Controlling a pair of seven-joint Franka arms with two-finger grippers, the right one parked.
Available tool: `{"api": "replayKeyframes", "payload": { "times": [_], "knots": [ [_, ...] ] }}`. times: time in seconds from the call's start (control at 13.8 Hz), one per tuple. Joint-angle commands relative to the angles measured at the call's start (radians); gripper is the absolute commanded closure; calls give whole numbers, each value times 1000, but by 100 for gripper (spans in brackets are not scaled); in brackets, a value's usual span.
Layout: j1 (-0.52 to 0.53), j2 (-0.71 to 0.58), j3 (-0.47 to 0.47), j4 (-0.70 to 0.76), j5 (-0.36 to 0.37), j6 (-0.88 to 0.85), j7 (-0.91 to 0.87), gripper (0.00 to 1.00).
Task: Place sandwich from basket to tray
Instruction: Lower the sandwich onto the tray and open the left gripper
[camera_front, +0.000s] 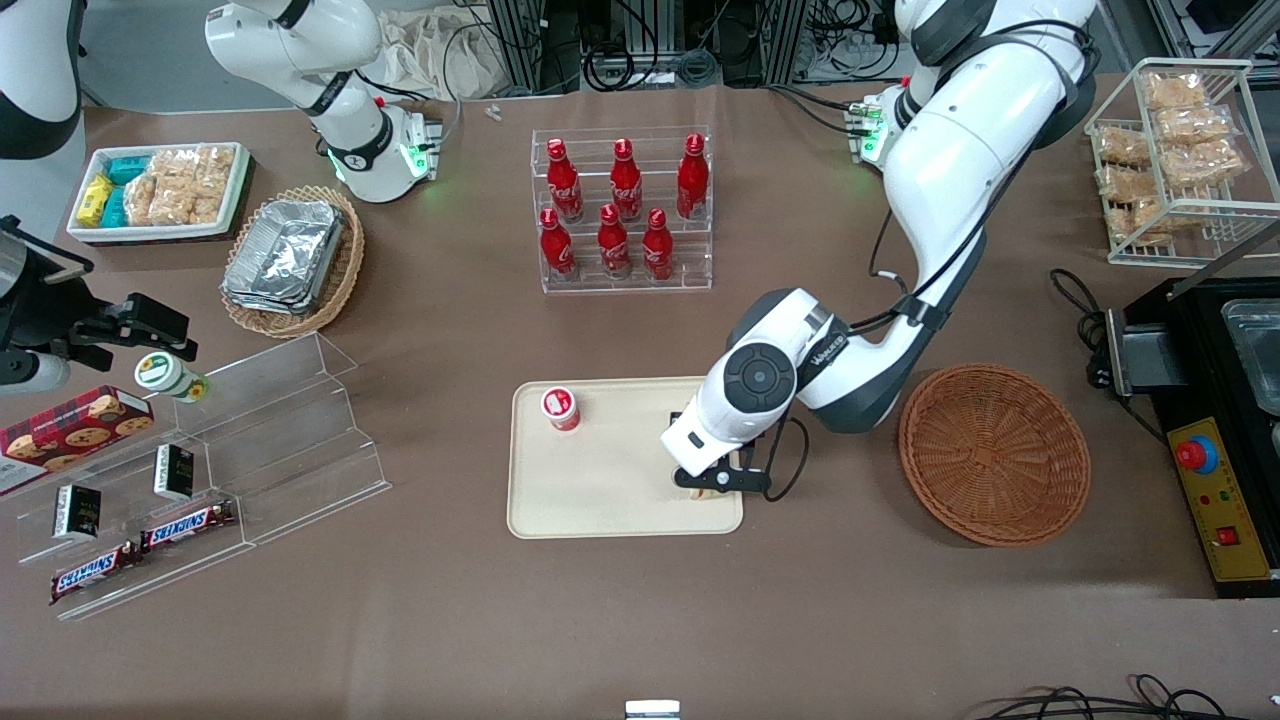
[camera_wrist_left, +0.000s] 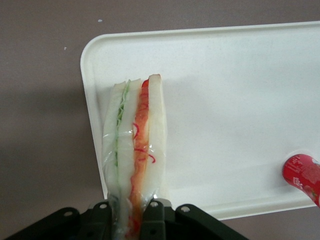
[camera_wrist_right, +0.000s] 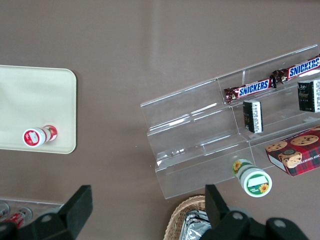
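Note:
The sandwich (camera_wrist_left: 135, 145), a wedge of pale bread in clear wrap with a red and a green filling stripe, is held on edge between my gripper's fingers. My gripper (camera_wrist_left: 129, 210) is shut on its near end. In the front view my gripper (camera_front: 716, 484) is low over the cream tray (camera_front: 600, 500), at the tray's corner nearest the basket and the front camera, and the hand hides nearly all of the sandwich. In the left wrist view the sandwich lies over the tray (camera_wrist_left: 225, 100) along its short edge. I cannot tell whether it touches the tray. The round reddish-brown basket (camera_front: 993, 452) stands empty beside the tray.
A small red-capped bottle (camera_front: 561, 408) stands on the tray, toward the parked arm's end. A clear rack of red bottles (camera_front: 622, 210) stands farther from the front camera than the tray. A black control box (camera_front: 1215, 440) sits beside the basket, toward the working arm's end.

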Motion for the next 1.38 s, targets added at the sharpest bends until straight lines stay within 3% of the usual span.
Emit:
{"api": "replayKeyframes", "payload": {
  "times": [0.0,0.29,0.36,0.44,0.51,0.58,0.87,1.31],
  "knots": [
    [-14,40,32,31,23,48,-20,100],
    [-34,66,52,31,21,82,-20,100],
    [-34,66,52,31,23,83,-17,87],
    [-34,66,52,31,21,83,-10,47],
    [-34,64,52,31,23,83,-6,17],
    [-34,61,52,31,23,83,-5,0],
    [-22,-9,52,33,20,77,-22,0],
    [143,-277,43,-114,-17,-76,62,0]
  ]
}}
